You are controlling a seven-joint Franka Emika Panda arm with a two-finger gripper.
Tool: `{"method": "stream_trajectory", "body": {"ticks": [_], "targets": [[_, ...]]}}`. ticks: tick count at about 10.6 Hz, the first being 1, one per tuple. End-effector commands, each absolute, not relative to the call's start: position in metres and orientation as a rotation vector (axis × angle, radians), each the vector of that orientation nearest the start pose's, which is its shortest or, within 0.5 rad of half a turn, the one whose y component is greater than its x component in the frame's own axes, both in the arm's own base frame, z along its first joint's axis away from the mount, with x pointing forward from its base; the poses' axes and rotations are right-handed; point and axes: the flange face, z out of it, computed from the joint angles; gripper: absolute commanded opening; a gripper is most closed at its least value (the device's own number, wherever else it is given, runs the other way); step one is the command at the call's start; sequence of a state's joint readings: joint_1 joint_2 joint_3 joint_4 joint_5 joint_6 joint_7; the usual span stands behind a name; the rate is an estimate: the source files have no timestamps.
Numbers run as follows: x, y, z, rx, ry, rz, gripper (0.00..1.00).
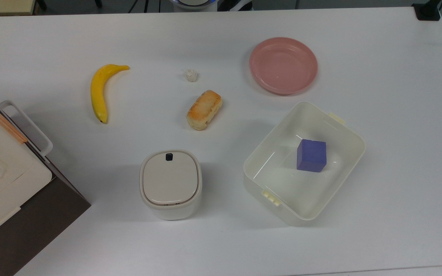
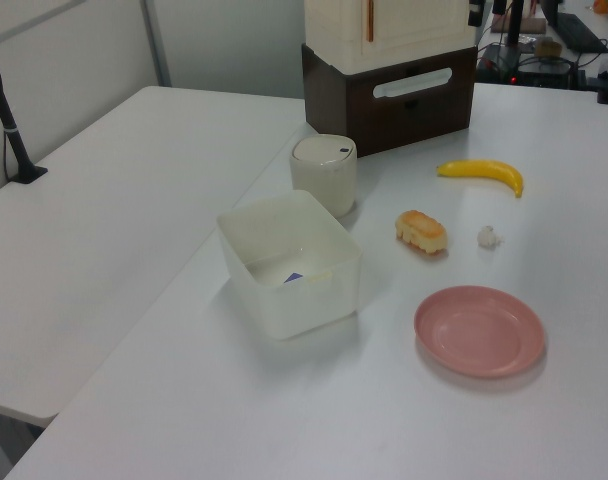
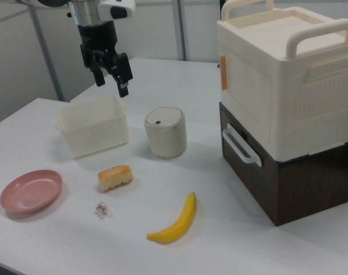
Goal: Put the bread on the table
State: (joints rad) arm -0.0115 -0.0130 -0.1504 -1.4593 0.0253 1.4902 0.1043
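A smooth, matt white table (image 1: 397, 76) carries a glossy pink plastic plate (image 1: 283, 65); beside the plate sits a translucent plastic tub (image 1: 343, 130) and toasted, rough-crusted bread (image 1: 204, 109).

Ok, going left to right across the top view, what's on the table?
Stacked boxes → banana → lidded canister → bread → pink plate → purple cube.

Bread lying on the white bench

The bread (image 1: 204, 110) rests flat on the bench (image 1: 397, 115) between banana (image 1: 101, 91) and pink plate (image 1: 283, 65); a tiny white lump (image 1: 191, 75), perhaps garlic, sits just beyond it.
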Motion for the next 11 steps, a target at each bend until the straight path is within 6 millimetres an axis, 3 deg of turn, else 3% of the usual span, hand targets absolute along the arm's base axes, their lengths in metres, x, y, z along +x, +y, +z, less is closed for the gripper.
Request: {"method": "stream_trajectory", "body": {"ticks": [1,9,10,11], "targets": [[0.525,-0.076,0.667,-3.066,0.405,-0.005,1.0],[0.525,-0.081,0.673,-3.064,0.393,-0.047,1.0],[0.527,-0.084,0.679,-3.081,0.287,-0.103,1.0],[0.528,-0.085,0.686,-3.094,0.062,-0.148,1.0]]}}
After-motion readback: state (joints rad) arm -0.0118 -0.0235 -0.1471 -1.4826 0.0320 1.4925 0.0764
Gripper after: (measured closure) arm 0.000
